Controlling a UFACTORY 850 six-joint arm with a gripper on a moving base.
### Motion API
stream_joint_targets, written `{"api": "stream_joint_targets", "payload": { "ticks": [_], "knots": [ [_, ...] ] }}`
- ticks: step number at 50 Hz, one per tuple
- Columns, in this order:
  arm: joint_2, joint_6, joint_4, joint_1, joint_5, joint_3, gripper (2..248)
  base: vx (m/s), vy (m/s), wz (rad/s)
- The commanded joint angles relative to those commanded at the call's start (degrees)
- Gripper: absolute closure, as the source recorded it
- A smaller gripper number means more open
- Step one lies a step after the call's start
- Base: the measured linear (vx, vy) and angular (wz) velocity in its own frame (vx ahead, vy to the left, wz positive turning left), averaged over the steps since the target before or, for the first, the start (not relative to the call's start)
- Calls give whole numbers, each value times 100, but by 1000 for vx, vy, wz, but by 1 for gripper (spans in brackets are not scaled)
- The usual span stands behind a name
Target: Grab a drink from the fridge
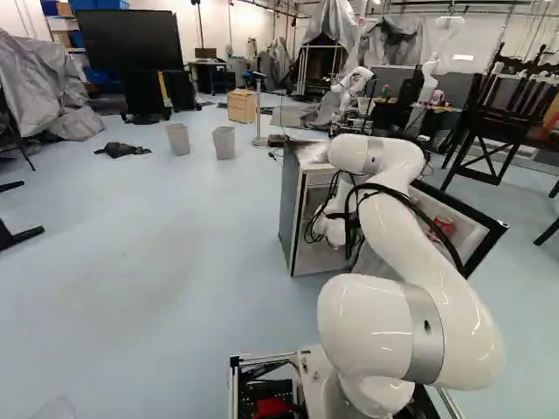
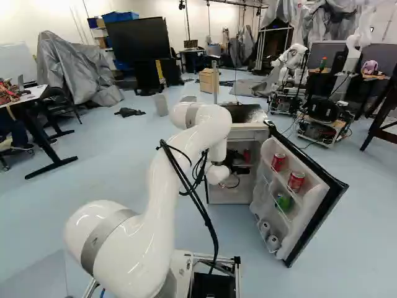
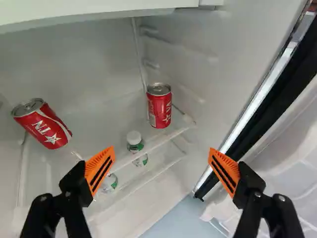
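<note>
While my jaws gape empty, the upright red can [image 3: 159, 108] stands ahead. Slick and thin-walled, I judge, it wants my 2 orange pads [image 3: 220, 159] gently at mid-height.

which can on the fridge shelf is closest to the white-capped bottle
The red can nearer the open door; the other red can sits farther across the shelf.

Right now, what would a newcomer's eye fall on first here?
Probably the big white arm, bent towards an open fridge. In the wrist view, two red cans stand out inside, beyond the orange pads of the end effector. At the right of the right base view, the open door holds two more red cans.
</note>
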Motion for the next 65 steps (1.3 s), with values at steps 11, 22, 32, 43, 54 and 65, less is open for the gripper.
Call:
{"api": "stream_joint_targets", "payload": {
  "ticks": [11,22,32,43,54,65],
  "knots": [
    [-76,0,0,19,0,-142,3,0,0,0],
    [-190,0,0,43,0,-351,3,0,0,0],
    [-324,0,0,51,0,-598,3,0,0,0],
    [-475,0,0,24,0,-872,3,0,0,0],
    [-623,0,0,-23,0,-1139,3,0,0,0],
    [-777,0,0,-73,-35,-1416,3,0,0,0]
  ]
}}
